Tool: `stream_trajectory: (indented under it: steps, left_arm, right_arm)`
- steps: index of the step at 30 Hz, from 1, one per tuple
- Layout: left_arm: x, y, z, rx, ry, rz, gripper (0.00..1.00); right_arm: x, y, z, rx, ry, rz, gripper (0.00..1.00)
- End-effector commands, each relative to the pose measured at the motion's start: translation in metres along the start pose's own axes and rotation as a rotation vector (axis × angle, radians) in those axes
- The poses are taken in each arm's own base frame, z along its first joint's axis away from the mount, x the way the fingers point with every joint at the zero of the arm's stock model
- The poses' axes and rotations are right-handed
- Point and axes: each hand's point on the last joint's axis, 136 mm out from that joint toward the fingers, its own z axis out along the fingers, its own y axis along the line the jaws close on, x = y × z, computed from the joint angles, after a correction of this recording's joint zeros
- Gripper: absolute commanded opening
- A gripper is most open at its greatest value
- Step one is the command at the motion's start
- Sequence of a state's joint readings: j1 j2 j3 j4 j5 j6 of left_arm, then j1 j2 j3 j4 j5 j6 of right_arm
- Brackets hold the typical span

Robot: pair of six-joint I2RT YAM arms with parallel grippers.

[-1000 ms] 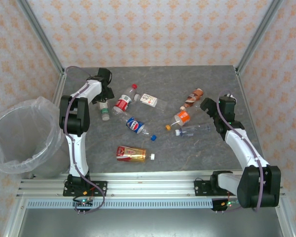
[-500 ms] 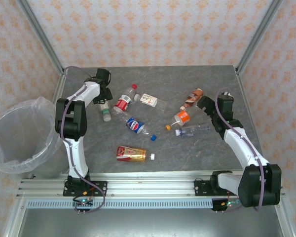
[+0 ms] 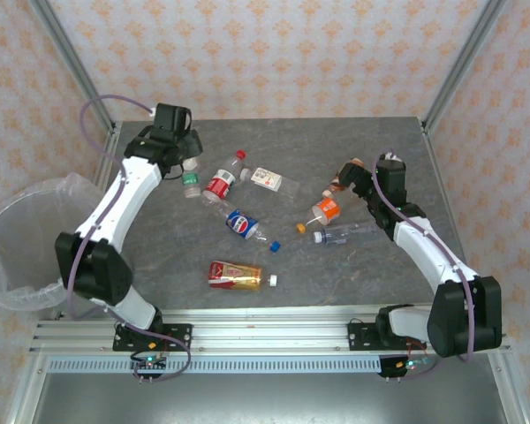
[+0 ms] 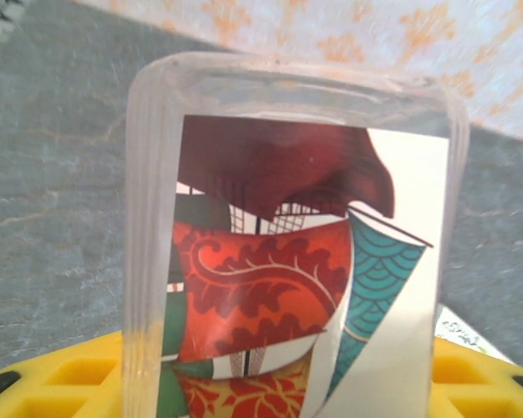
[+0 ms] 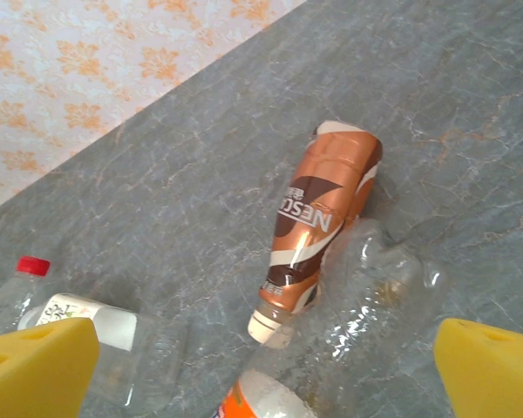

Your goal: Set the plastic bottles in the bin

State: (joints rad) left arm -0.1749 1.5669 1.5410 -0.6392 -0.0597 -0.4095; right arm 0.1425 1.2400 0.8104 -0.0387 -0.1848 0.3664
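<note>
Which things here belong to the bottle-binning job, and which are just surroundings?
Job: green-label bottle in left gripper; red-label bottle; white-label bottle; blue-label bottle; yellow-red bottle; orange-label bottle; clear bottle; brown bottle; bin.
Surroundings: table; patterned walls; frame rails.

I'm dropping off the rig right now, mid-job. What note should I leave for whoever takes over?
Left gripper: shut on the green-label bottle, over the table's far left corner.
Right gripper: open, hovering above the brown bottle.
Lying on the table: red-label bottle, white-label bottle, blue-label bottle, red-and-gold bottle, orange-label bottle, clear bottle, brown bottle.
Bin: beside the table's left edge; no bottle seen inside.
Left: bin the held bottle, then the other seven.
</note>
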Motion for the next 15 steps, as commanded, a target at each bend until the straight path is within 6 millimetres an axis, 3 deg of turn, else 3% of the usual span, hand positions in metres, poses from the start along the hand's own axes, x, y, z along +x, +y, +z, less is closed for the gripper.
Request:
stream_trajectory:
  steps: [1,7,15]
  left_arm:
    - [-0.011,0.012,-0.034,-0.014,-0.047,0.012,0.47]
    - [-0.042,0.039,-0.104,-0.084,-0.203,-0.002,0.47]
    - [-0.079,0.097,-0.199,-0.257,-0.476,-0.078,0.45]
  right_arm:
    - [-0.023,0.03,-0.003,-0.087,-0.064,-0.004,0.99]
    - [-0.038,0.053,0.0,-0.135,-0.107,-0.034,0.99]
    - [-0.039,0.059,0.007,-0.155,-0.101,-0.029,0.99]
